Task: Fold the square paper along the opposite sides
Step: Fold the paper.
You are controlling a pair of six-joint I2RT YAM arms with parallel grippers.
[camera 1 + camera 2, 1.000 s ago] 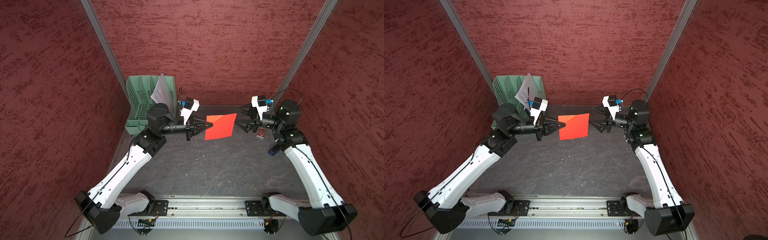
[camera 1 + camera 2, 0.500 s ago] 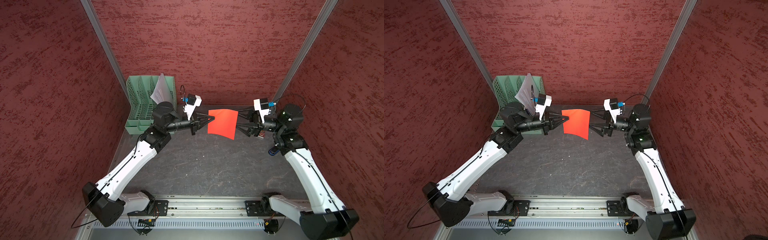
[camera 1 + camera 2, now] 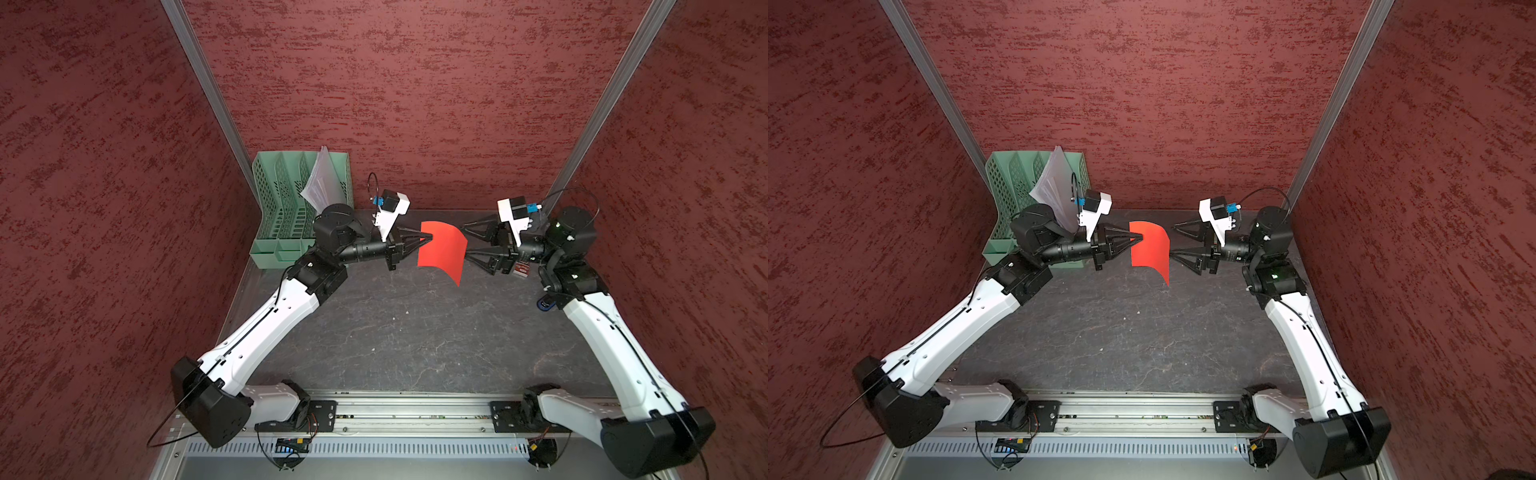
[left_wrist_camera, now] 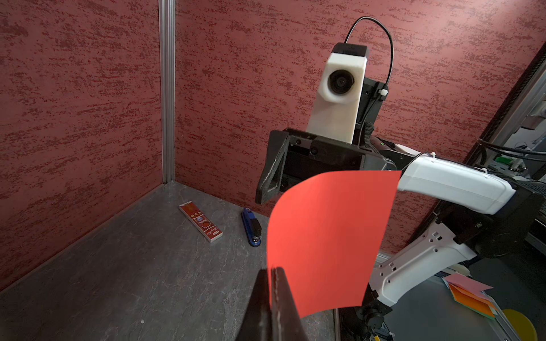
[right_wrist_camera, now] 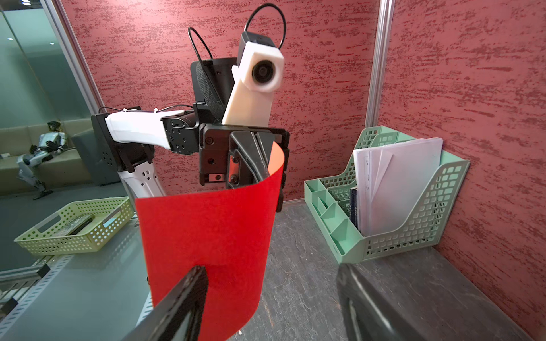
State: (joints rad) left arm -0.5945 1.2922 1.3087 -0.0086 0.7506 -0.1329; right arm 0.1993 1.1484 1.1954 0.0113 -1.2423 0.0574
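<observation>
thin bright red square paper sheet (image 3: 441, 249) now raised, hanging curved from left gripper (image 3: 430, 238), which pinches one edge. right gripper (image 3: 464, 242) spread, moved in at the opposite edge; likely second grasp, no fold yet.

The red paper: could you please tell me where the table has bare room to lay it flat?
Widest bare patch: the table's middle, between the left arm and right arm, from under the red paper to the front rail. The far left corner is crowded by the green file rack; a printed card and blue stapler lie beside the right arm.
</observation>
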